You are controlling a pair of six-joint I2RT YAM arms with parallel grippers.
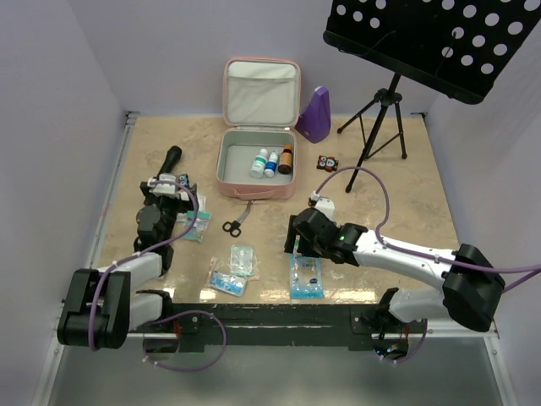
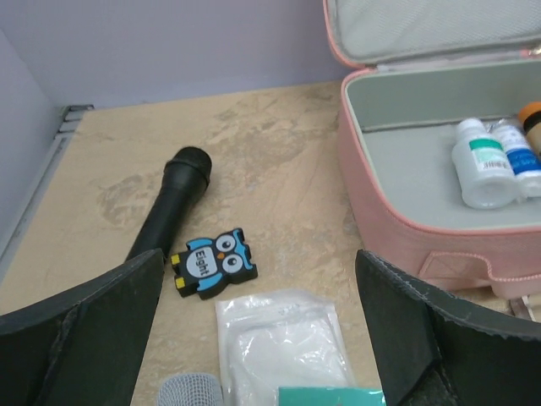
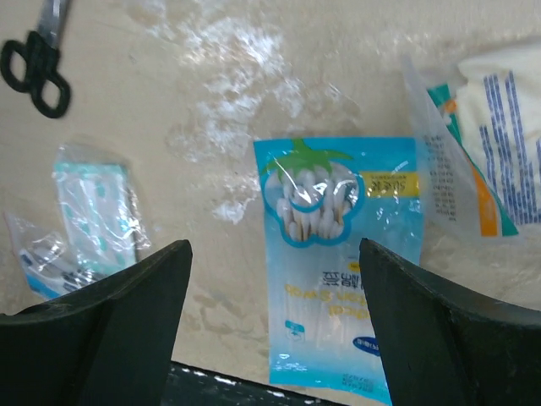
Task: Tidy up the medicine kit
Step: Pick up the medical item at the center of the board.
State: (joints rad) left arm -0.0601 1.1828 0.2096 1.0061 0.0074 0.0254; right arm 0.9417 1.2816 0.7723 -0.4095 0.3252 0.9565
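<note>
Down near the front edge of the table, the right gripper [image 3: 270, 292] is seen hanging over the cotton swab packet [image 3: 338, 262], jaws spread wide with nothing pinched between them; the left gripper [image 2: 260, 334] is released too, poised over a white pouch [image 2: 283, 351] near the owl tag [image 2: 213, 264] and the microphone [image 2: 169, 203]. The medicine kit [image 1: 254, 189] is sat at the far middle of the table, well apart from both claws, lid propped open, with three small bottles [image 1: 272, 161] lined up inside (a fair bit of bare lining is left beside them, judging by the top view).

What could go wrong from here: the swab packet is flat and glossy, so it could be skidded along the table rather than lifted if the fingers are brought down on the film alone; only a corner might get nipped, and then it could be dropped on the way over; the printed pouch [image 3: 486, 144] just beside it could be caught along with it; the bottles could be knocked over if the packet is let go carelessly.
</note>
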